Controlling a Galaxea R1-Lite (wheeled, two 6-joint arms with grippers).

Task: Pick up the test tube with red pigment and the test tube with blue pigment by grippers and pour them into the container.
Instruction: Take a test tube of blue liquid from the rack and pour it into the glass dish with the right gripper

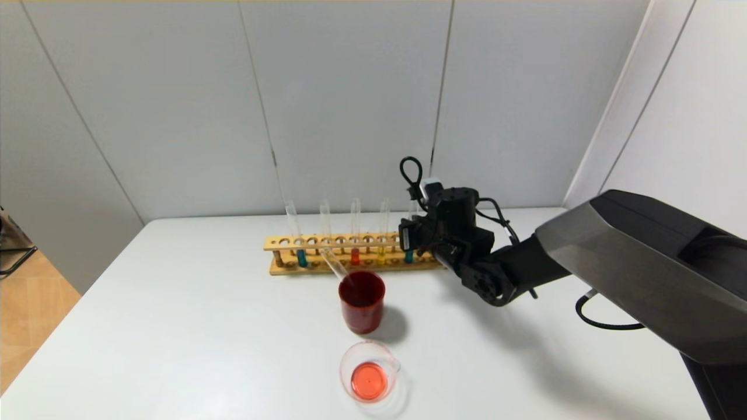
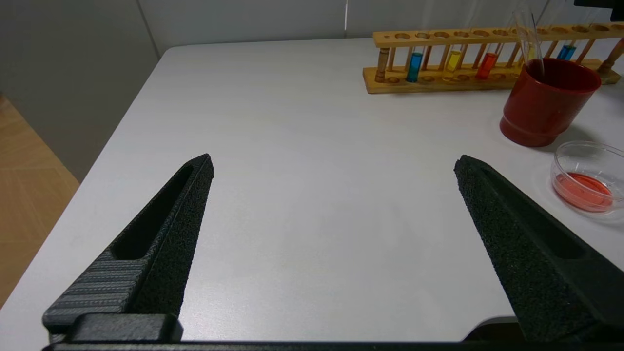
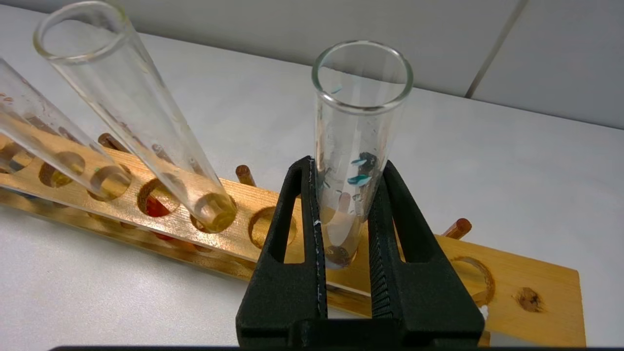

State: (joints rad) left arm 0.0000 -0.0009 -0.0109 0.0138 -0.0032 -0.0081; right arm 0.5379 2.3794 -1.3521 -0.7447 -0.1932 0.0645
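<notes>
Red pigment sitting poured in the container [image 1: 370, 373] near front of table [image 1: 175, 326], right end effector [image 3: 343, 214] clamping blue test tube [image 3: 358, 146] in rack [image 1: 344, 240], lift and pour pending, left end effector [image 2: 331, 195] idling wide.

The right gripper [image 3: 345, 195] has its two black fingers [image 3: 292, 229] pressed against opposite sides of an upright test tube with blue pigment [image 3: 358, 141], which stands in a hole of the wooden rack [image 3: 512, 287]. Blue droplets cling to the tube's inner wall. Beside it two more tubes [image 3: 131, 112] lean in the rack, their contents hard to make out.
</notes>
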